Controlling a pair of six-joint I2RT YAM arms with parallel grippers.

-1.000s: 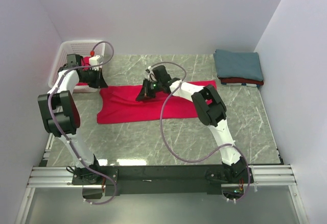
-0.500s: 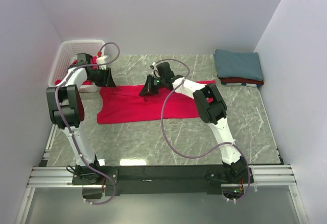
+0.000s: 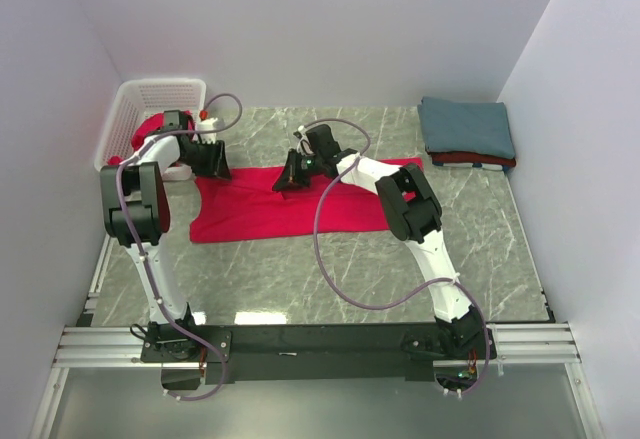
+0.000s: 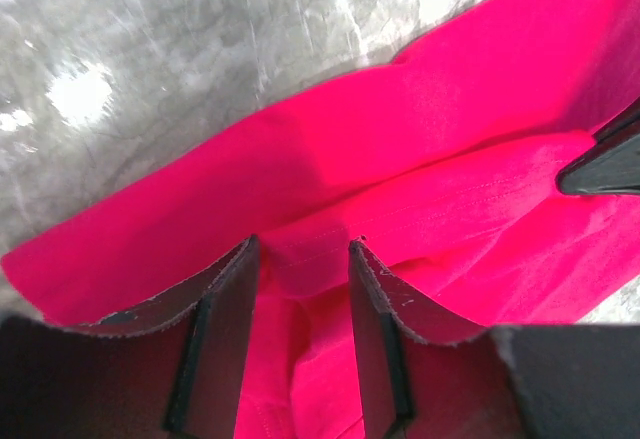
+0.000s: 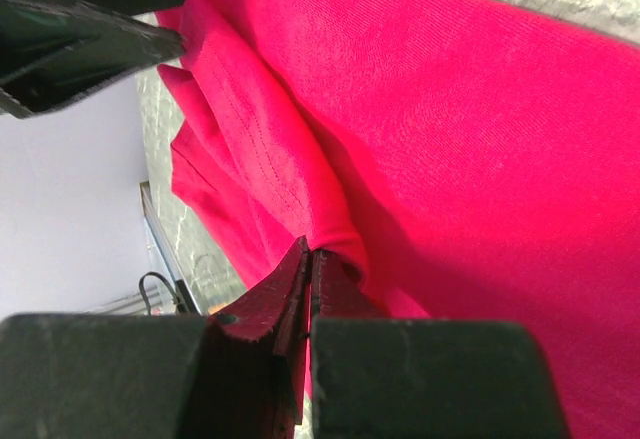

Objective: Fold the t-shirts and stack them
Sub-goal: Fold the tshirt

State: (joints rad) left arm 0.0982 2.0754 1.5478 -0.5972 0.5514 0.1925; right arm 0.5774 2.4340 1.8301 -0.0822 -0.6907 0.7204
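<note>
Between half-open jaws of left gripper (image 4: 303,257) lies the hem of a bright red cloth t-shirt (image 4: 430,129); right gripper (image 5: 309,259) pinches 1 fold. Probably folding; next, left must close.

In the left wrist view the shirt (image 4: 400,129) ran past the edges right of and behind the left end effector (image 4: 302,251), and the right end effector (image 4: 603,169) ahead was cut to a dark tip. From above, both end effectors' fingers were too small to tell apart, and the shirt beneath them was hidden.
</note>
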